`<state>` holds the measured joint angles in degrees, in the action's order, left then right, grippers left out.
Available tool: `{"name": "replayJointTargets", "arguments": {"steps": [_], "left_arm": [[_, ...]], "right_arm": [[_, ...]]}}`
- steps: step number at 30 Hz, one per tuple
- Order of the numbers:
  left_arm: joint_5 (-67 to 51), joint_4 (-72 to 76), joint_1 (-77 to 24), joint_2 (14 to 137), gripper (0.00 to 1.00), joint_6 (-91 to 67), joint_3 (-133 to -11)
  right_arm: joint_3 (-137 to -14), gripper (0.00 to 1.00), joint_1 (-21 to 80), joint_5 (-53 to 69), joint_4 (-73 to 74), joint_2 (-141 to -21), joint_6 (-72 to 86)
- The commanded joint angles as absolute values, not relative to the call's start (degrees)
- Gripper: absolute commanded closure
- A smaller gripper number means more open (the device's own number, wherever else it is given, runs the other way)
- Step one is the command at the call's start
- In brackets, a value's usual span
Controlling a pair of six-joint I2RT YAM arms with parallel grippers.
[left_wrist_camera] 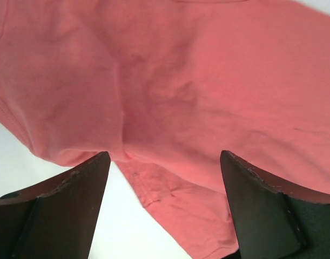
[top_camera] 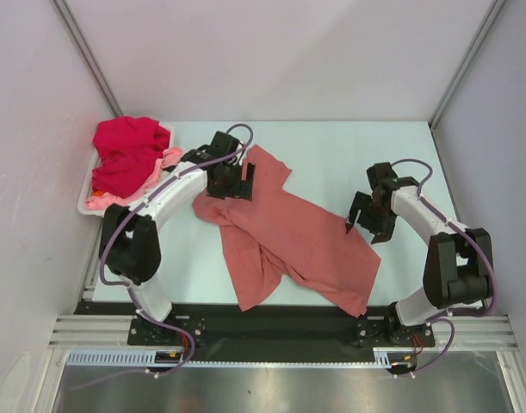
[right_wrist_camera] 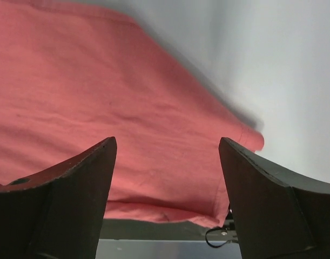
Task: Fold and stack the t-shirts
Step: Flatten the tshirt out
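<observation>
Top view alone shows basket [top_camera: 83, 204] holding crimson t-shirt [top_camera: 127, 151] and pink t-shirt [top_camera: 102, 201].

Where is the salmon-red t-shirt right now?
In the top view, the salmon-red t-shirt lies rumpled across the middle of the table, its far left part under the left gripper and its right edge by the right gripper.

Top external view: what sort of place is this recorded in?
Probably a lab test cell, not a home: plain white panel walls on metal corner posts, and two white-and-black robot arms bolted to an aluminium rail.
</observation>
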<state>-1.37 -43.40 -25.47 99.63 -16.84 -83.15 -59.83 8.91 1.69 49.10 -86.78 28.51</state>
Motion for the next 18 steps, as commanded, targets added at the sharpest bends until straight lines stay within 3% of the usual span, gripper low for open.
{"name": "replayJointTargets", "arguments": {"steps": [1,8,18], "left_arm": [[1.9,-44.6,-23.9,103.2,0.11,-13.3,-85.3],[5.8,-46.7,-20.8,116.4,0.18,-10.7,-98.9],[4.8,-46.2,-16.3,125.9,0.28,-12.7,-103.4]], "right_arm": [[-60.3,0.18,8.0,0.1,44.7,-89.7,28.6],[-63.1,0.24,8.7,0.1,44.1,-94.6,28.3],[-64.1,0.3,12.7,-7.4,43.2,-96.9,29.1]]}}
